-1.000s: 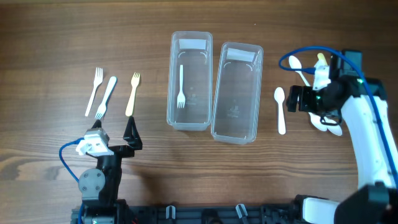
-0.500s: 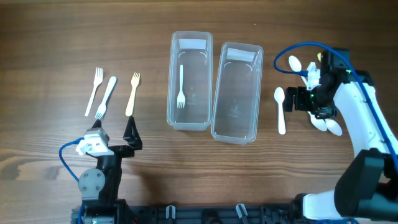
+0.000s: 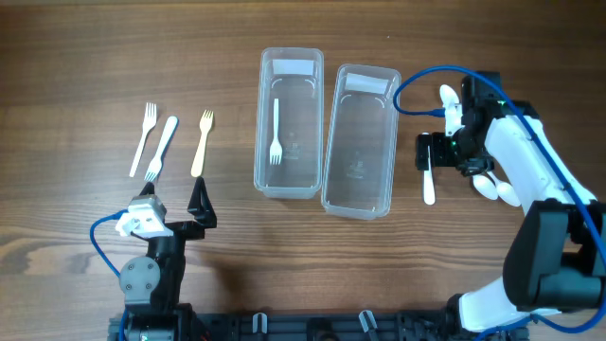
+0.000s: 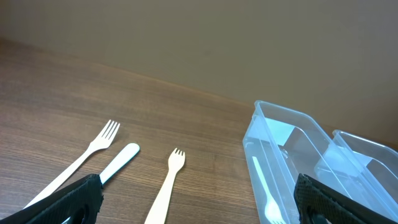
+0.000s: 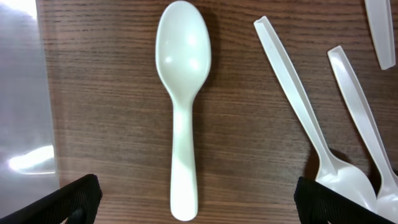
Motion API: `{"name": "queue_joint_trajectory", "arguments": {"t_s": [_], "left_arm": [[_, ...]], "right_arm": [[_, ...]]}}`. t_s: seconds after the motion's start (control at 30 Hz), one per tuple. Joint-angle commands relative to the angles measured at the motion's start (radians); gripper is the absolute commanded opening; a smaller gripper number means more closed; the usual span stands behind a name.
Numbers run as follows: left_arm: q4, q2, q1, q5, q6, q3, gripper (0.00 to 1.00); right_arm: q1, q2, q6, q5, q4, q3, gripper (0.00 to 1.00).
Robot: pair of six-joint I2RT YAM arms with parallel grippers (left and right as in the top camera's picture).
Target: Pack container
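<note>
The right gripper (image 3: 431,152) has slid left since a second ago and now hangs, jaws spread wide, over the spoon (image 5: 184,106) just beside the empty container (image 3: 360,180). The left gripper (image 3: 175,206) is wide too.

2 containers lay side by side at the centre of the tabletop (image 3: 95,57), long sides close together. The left container (image 3: 263,123) held 1 fork (image 3: 276,133). 3 forks (image 3: 161,149) lay in a row well left of both containers. The left pincer (image 3: 173,199) stood in front of that row. 1 spoon (image 5: 184,124) lay on the tabletop just right of the right container (image 3: 327,142), under the right pincer (image 3: 426,152). Further spoons (image 5: 298,118) lay right of that spoon, apart from it.
</note>
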Motion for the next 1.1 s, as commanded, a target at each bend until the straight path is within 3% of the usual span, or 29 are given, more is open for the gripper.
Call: {"name": "queue_joint_trajectory", "arguments": {"t_s": [0.0,0.5,0.83,1.07], "left_arm": [[-0.005,-0.007,-0.001,-0.002,0.009,-0.005,1.00],[-0.005,-0.007,-0.001,-0.002,0.009,-0.005,1.00],[-0.005,-0.007,-0.001,-0.002,0.009,-0.005,1.00],[-0.005,-0.007,-0.001,-0.002,0.009,-0.005,1.00]], "right_arm": [[0.001,0.038,0.006,0.021,0.014,0.006,1.00],[0.001,0.097,0.032,-0.028,0.061,0.005,1.00],[0.001,0.133,0.163,-0.031,0.076,0.005,1.00],[0.000,0.134,0.328,-0.040,0.122,0.005,1.00]]}}
